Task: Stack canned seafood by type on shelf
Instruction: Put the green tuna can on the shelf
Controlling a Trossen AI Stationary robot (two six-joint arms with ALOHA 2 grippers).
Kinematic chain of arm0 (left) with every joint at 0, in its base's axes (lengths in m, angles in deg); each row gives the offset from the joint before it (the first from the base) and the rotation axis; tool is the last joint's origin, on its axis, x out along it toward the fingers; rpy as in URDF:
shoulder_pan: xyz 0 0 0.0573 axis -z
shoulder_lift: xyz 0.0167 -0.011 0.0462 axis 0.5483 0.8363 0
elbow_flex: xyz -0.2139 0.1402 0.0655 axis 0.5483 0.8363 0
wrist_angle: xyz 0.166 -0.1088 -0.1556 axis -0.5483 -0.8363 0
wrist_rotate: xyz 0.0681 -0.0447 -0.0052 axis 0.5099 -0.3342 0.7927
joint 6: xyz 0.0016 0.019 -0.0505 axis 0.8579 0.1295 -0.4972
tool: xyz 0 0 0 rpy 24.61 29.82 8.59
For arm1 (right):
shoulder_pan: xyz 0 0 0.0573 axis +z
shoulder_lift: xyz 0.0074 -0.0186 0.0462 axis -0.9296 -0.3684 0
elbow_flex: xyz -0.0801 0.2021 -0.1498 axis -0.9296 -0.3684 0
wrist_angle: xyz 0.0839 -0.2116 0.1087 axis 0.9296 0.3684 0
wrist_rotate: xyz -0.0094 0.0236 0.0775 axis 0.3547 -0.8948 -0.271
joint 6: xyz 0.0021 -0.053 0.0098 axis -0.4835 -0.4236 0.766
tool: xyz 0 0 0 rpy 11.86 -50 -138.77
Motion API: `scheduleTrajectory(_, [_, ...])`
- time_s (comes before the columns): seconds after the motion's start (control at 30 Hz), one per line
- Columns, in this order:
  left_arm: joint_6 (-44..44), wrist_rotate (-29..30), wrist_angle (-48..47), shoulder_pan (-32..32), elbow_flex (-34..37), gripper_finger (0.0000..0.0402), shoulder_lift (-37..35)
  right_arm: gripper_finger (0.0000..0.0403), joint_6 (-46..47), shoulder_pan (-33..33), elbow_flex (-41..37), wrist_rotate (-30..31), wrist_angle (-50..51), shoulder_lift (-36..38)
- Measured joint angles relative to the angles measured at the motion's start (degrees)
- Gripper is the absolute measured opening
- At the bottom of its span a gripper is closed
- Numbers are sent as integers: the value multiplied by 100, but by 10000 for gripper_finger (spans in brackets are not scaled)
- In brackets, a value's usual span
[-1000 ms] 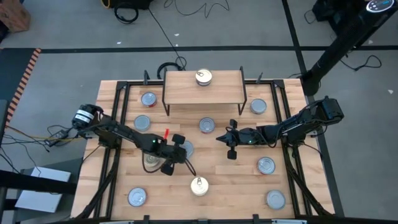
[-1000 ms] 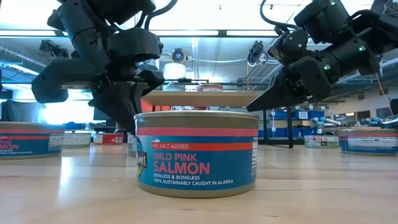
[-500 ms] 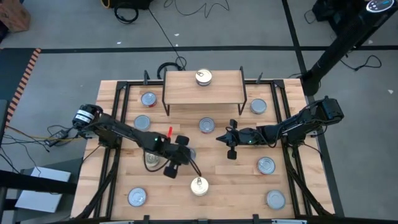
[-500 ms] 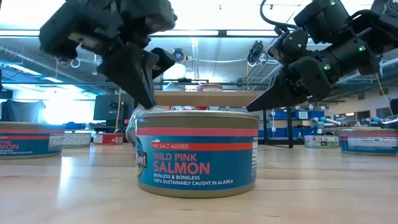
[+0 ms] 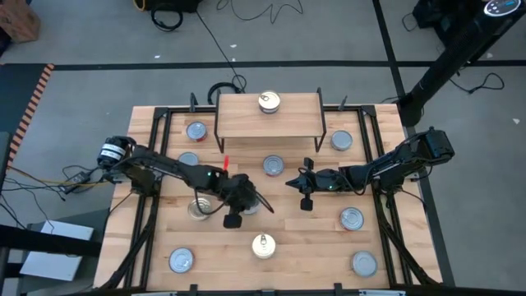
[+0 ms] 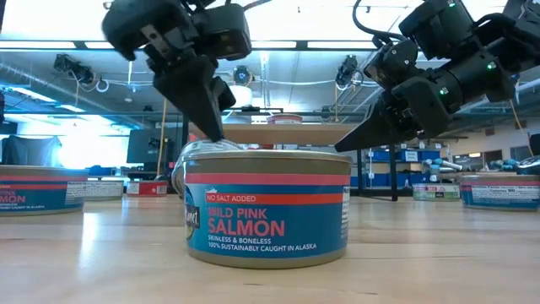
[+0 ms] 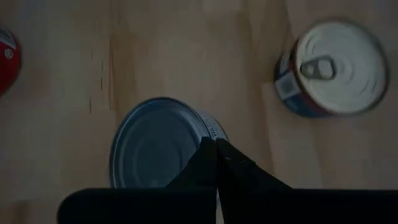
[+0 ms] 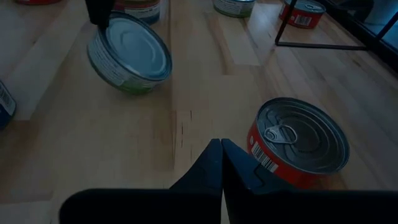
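Short round seafood cans lie scattered on the slatted tabletop. One can [image 5: 269, 102] stands on the shelf [image 5: 288, 119] at the far middle. A can [image 8: 130, 56] with a plain bluish end is tipped up on its edge at mid-table, with my left gripper [image 7: 216, 143], shut, on its raised rim. My right gripper [image 8: 221, 144] hangs shut above the table, apart from a red can [image 8: 298, 146] with a pull tab. A blue Wild Pink Salmon can [image 6: 266, 207] stands at the near middle. My left gripper touches the tipped can's raised rim [image 8: 101, 28] with its shut fingertips [image 6: 214, 131]; nothing sits between them. The fingers come from above, slanting down. The can leans with its lower edge [image 8: 134, 88] on the table and its flat end turned toward the right arm.
More cans stand at the far left [image 5: 196, 131], left [image 5: 197, 209], far right [image 5: 341, 141], right [image 5: 352, 219] and in both near corners [image 5: 181, 261] [image 5: 364, 263]. The shelf's thin black legs [image 5: 219, 140] rise at the far middle.
My left gripper has risen, rolled about its own axis and gone toward the table's right, staying shut. The can under it has tipped from flat up onto its edge. A can to its left now shows uncovered.
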Motion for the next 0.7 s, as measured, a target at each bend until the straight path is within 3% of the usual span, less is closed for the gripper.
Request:
scheduleTrajectory(0.4, [-164, -220, 56, -376, -2, 0, -8, 9, 51, 0, -2, 0, 50, 0])
scheduleTrajectory(0.7, [-463, -327, 104, -578, -22, 0, -502, 9, 102, 0, -4, -2, 125, 0])
